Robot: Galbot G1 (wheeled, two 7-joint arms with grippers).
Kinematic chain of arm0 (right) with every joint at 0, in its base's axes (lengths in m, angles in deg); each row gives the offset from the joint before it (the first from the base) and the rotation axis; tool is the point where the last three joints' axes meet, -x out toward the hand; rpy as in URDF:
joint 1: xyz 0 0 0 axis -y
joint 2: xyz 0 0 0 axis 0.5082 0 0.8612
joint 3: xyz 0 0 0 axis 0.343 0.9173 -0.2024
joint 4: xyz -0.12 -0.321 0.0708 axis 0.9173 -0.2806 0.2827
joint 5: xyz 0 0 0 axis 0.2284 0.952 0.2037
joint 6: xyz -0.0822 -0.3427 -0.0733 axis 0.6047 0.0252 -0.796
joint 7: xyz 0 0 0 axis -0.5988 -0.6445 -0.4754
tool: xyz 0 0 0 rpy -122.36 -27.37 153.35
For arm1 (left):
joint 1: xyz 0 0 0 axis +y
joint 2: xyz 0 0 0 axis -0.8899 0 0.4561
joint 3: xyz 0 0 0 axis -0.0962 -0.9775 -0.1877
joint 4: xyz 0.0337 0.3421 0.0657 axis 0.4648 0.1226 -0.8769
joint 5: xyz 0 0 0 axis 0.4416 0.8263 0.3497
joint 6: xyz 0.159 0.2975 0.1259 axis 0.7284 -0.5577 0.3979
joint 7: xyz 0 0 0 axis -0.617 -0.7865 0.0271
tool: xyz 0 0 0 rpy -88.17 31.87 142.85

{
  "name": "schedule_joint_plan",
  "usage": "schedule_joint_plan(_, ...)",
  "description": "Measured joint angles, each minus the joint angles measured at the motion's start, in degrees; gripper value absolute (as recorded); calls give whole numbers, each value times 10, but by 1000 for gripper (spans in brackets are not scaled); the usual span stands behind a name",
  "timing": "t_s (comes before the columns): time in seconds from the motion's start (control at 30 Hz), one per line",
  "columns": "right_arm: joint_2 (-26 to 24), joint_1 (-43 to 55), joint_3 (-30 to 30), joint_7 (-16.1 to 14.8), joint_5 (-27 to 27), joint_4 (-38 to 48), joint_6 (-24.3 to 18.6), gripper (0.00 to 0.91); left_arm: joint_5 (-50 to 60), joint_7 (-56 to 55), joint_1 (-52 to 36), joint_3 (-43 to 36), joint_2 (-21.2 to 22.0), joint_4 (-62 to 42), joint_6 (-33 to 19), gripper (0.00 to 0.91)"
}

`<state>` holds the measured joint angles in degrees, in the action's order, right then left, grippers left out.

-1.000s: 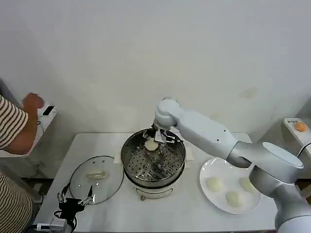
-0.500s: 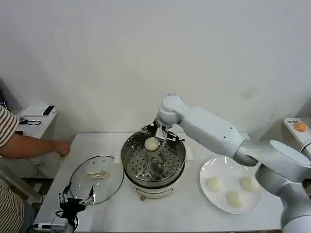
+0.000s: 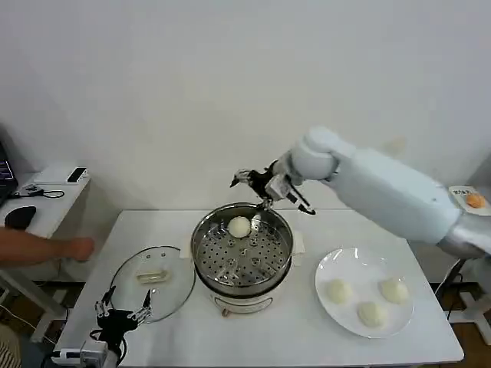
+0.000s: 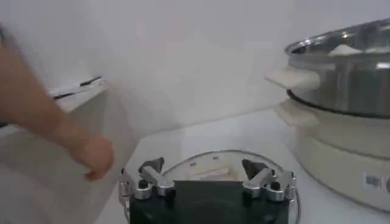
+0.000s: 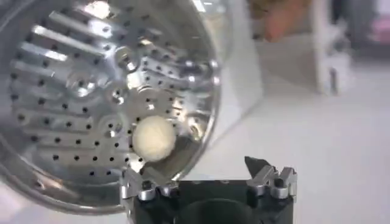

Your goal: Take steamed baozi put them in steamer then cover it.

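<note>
The steamer (image 3: 242,261) stands mid-table, and one baozi (image 3: 240,227) lies on its perforated tray near the back rim. My right gripper (image 3: 249,181) hangs open and empty above and just behind that rim. From the right wrist, the same baozi (image 5: 153,138) rests on the tray (image 5: 85,91) beyond the open gripper (image 5: 201,176). Three more baozi (image 3: 338,290) (image 3: 371,313) (image 3: 393,290) sit on the white plate (image 3: 330,264) to the right. The cover (image 3: 151,280) lies flat left of the steamer, with my left gripper (image 3: 121,314) open just in front of it. In the left wrist view the cover (image 4: 207,165) lies ahead of that gripper (image 4: 204,176).
The table's front strip between the cover and the plate is bare. A wall runs close behind the steamer. In the left wrist view the steamer's side (image 4: 341,79) rises beside the cover. A small side table (image 3: 46,188) stands off the left end.
My right gripper has moved away from the baozi, which still lies on the tray, and has risen up and back from the steamer. The left arm has stayed put.
</note>
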<state>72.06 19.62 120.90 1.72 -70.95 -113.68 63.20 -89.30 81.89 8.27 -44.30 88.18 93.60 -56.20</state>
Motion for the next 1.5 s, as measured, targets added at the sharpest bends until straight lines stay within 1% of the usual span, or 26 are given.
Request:
schedule_joint_plan(0.13,-53,8,7,-20,-53,-20,78,907,-6,-7,-1,1,-2,1,3,907)
schedule_joint_plan(0.33,-112,1,3,-70,-89,-47,173,907,-8,-8,4,-3,-3,10,2,907)
schedule_joint_plan(0.43,-129,-14,-10,-91,-98,-52,204,907,-9,-10,1,-3,-2,11,2,907)
schedule_joint_plan(0.53,-146,-25,-16,-111,-100,-52,224,907,-9,-10,2,-1,-4,13,1,907)
schedule_joint_plan(0.73,-168,-56,-26,-141,-83,-47,240,907,-12,-10,4,2,-6,12,-1,907)
schedule_joint_plan(0.87,-172,-83,-34,-154,-67,-42,248,907,-14,-6,2,2,-7,9,-4,907)
schedule_joint_plan(1.13,-168,-149,-55,-164,-28,-25,254,907,-15,-1,-1,-1,-6,6,-9,907)
schedule_joint_plan(1.5,-135,-216,-61,-166,20,14,252,907,-15,2,-3,1,-9,-4,-13,907)
